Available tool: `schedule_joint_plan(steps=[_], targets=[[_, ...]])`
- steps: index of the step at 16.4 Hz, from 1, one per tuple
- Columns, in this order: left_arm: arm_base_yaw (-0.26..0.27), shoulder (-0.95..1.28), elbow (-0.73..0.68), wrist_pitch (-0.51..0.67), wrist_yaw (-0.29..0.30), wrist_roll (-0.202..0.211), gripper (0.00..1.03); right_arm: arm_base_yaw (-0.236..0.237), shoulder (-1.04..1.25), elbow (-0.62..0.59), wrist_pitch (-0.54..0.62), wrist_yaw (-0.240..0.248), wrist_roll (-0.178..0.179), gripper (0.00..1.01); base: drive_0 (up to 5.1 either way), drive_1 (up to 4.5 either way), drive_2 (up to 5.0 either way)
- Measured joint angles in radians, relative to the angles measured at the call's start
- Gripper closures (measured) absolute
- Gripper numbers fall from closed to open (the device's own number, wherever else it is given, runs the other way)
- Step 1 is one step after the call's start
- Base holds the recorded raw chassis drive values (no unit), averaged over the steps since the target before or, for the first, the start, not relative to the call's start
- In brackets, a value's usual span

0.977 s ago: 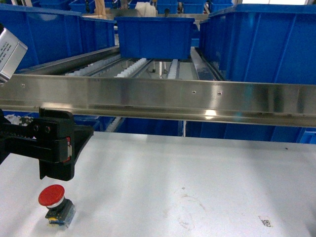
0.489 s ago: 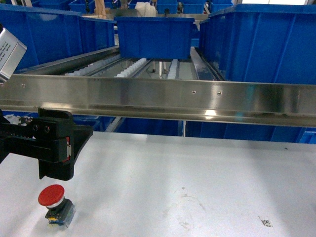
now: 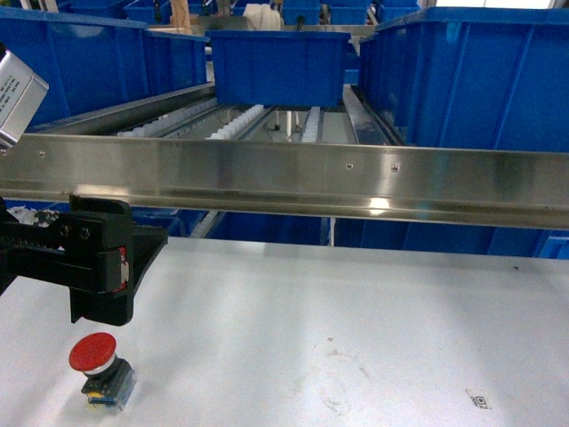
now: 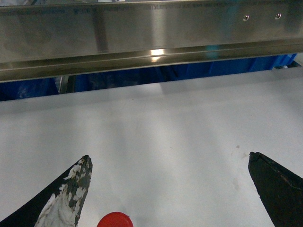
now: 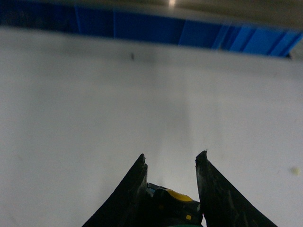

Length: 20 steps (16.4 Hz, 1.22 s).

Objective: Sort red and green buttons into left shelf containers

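Note:
The red button (image 3: 93,353), a wide red cap on a black-and-clear body, stands on the white table near the front left. My left gripper (image 3: 124,267) hovers just above and behind it. In the left wrist view that gripper (image 4: 169,158) is wide open, and only the red button's cap (image 4: 115,220) shows at the bottom edge, nearer the left finger. My right gripper (image 5: 172,157) is shut on the green button (image 5: 177,205), whose black body with a yellow patch sits between the fingers. This gripper is outside the head view. The blue left shelf containers (image 3: 89,62) stand on the rack behind.
A steel rail (image 3: 293,178) runs across in front of the roller shelf, between the table and the bins. A smaller blue bin (image 3: 280,67) sits mid-shelf and a large one (image 3: 471,80) at the right. The white table (image 3: 356,311) has faint scuff marks.

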Motion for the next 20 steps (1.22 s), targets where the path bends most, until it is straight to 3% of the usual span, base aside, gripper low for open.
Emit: schedule_joint_plan(steps=[3, 5, 8, 11, 13, 16, 20], targets=[[0.000, 0.000, 0.000, 0.000, 0.000, 0.000, 0.05, -0.023, -0.350, -0.151, 0.051, -0.064, 0.119, 0.72, 0.0, 0.00, 0.0], [0.000, 0.000, 0.000, 0.000, 0.000, 0.000, 0.05, -0.066, -0.603, -0.245, -0.026, -0.101, 0.192, 0.72, 0.0, 0.00, 0.0], [0.000, 0.000, 0.000, 0.000, 0.000, 0.000, 0.05, -0.100, -0.951, -0.343, -0.192, -0.146, 0.263, 0.72, 0.0, 0.00, 0.0], [0.000, 0.000, 0.000, 0.000, 0.000, 0.000, 0.05, -0.105, -1.123, -0.389, -0.302, -0.178, 0.292, 0.72, 0.0, 0.00, 0.0], [0.000, 0.000, 0.000, 0.000, 0.000, 0.000, 0.05, -0.073, -1.392, -0.463, -0.514, -0.181, 0.291, 0.72, 0.0, 0.00, 0.0], [0.000, 0.000, 0.000, 0.000, 0.000, 0.000, 0.05, -0.066, -1.454, -0.472, -0.533, -0.182, 0.284, 0.72, 0.0, 0.00, 0.0], [0.028, 0.128, -0.009, 0.079, -0.115, 0.000, 0.05, -0.066, -1.452, -0.472, -0.532, -0.182, 0.283, 0.73, 0.0, 0.00, 0.0]])
